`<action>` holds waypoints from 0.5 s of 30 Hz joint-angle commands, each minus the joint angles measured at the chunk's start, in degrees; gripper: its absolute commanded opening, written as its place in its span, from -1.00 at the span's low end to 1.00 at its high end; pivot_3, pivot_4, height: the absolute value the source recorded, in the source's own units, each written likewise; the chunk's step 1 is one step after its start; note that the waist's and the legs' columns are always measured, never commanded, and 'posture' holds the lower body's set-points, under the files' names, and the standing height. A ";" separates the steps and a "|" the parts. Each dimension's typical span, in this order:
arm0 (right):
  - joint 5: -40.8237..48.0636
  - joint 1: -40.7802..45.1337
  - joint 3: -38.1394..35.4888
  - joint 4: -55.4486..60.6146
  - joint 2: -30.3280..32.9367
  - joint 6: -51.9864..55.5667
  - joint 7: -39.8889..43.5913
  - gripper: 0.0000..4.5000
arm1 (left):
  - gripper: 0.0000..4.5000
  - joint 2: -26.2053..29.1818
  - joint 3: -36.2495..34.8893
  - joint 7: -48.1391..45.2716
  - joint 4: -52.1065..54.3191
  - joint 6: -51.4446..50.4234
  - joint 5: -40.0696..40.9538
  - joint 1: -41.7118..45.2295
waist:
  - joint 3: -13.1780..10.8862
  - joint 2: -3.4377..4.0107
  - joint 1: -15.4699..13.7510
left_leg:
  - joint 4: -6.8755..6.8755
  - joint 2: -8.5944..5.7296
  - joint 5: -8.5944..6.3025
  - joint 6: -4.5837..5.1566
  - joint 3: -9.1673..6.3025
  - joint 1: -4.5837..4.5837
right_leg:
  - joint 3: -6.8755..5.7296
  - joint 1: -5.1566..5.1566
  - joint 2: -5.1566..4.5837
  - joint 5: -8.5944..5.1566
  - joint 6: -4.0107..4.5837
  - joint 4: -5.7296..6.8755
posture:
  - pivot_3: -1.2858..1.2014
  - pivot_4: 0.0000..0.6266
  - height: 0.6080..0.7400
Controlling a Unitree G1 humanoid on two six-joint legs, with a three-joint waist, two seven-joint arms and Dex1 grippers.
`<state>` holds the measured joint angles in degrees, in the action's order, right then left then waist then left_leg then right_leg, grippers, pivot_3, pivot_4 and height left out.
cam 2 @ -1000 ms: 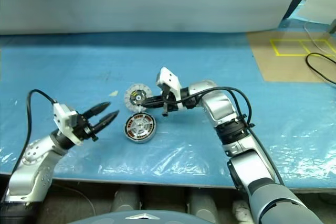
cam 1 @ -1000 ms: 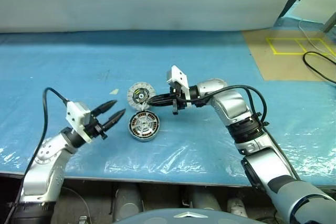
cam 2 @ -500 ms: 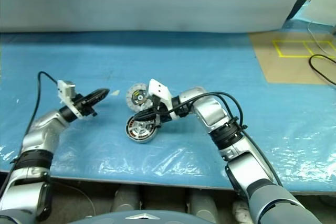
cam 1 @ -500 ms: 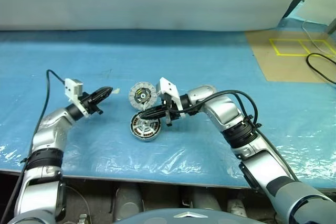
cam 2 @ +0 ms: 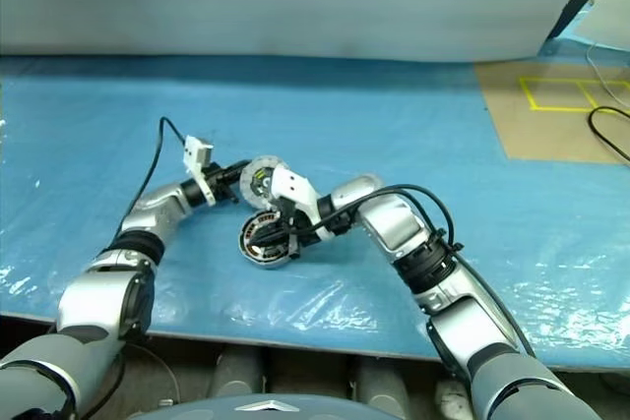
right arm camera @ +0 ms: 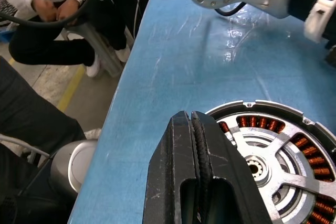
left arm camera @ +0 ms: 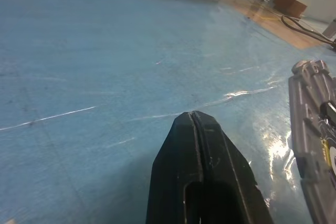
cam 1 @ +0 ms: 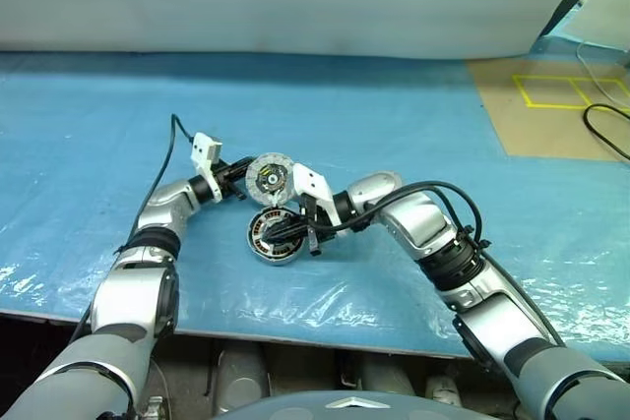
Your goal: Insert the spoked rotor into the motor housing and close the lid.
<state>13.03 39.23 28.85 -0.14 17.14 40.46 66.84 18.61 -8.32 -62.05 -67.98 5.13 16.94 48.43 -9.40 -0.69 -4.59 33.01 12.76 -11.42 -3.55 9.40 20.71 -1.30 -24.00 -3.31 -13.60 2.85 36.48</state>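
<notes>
The left gripper (cam 1: pixel 239 189) travelled forward and toward the right, from a spot well apart from the motor housing (cam 1: pixel 273 238) to just beside the upright lid (cam 1: pixel 269 180). Its open fingers (left arm camera: pixel 195 150) came together and pressed flat against each other, holding nothing. The right gripper (cam 1: pixel 268 231) drew back and dropped from beside the lid down over the housing, its closed tips above the copper windings (right arm camera: pixel 262 124). The lid, which had lain well ahead of the left fingertips, ended up right next to them.
</notes>
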 commanded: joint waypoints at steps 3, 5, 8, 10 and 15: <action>-0.72 -2.04 0.43 1.52 -0.38 -1.35 -3.01 -1.00 | -0.99 -1.75 0.85 -3.35 -1.84 2.33 -3.08 3.23 | -0.01 -0.02 -0.30 | 0.00 -0.02 0.00 -0.01 -0.07 0.06 | -0.02 0.00 0.00 0.01 -0.02 -0.05 | 0.03 -0.52 1.00; -0.36 -2.30 -0.63 1.66 -0.25 -1.26 -3.66 -1.00 | -0.99 -2.06 0.60 -4.73 -2.06 2.24 -3.32 3.82 | -0.04 -0.04 -0.35 | 0.00 -0.02 0.00 -0.01 -0.11 0.13 | -0.06 0.00 0.00 0.03 -0.05 -0.08 | 0.03 -0.52 1.00; -0.06 -3.15 -1.28 2.69 0.76 -1.11 -4.05 -1.00 | -0.99 -2.26 0.80 -6.78 -1.91 2.67 -3.97 4.11 | -0.04 -0.04 -0.80 | 0.00 -0.02 0.00 -0.02 -0.15 0.13 | -0.08 0.00 0.00 0.05 -0.08 -0.08 | 0.03 -0.52 1.00; 0.51 -3.64 -2.41 3.66 1.49 -0.25 -4.62 -1.00 | -0.99 -2.45 0.67 -7.88 -1.76 2.80 -4.10 4.83 | -0.05 -0.05 -1.00 | 0.00 -0.03 0.00 -0.02 -0.17 0.13 | -0.08 0.00 0.00 0.05 -0.08 -0.08 | 0.03 -0.52 1.00; 2.22 -3.87 -6.24 5.43 3.38 1.15 -5.51 -1.00 | -0.99 -2.38 0.75 -11.02 -1.16 3.34 -4.63 5.98 | -0.06 -0.06 -1.11 | 0.00 -0.06 0.00 -0.02 -0.25 0.25 | -0.09 0.00 0.00 0.08 -0.13 -0.18 | 0.03 -0.52 1.00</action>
<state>13.36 35.05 24.69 2.73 20.42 41.18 61.45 15.95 -7.24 -71.66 -70.65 7.18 12.31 52.69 -9.46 -0.75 -5.70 33.01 12.69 -11.41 -3.57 9.14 20.97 -1.39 -23.99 -3.30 -13.51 2.71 36.29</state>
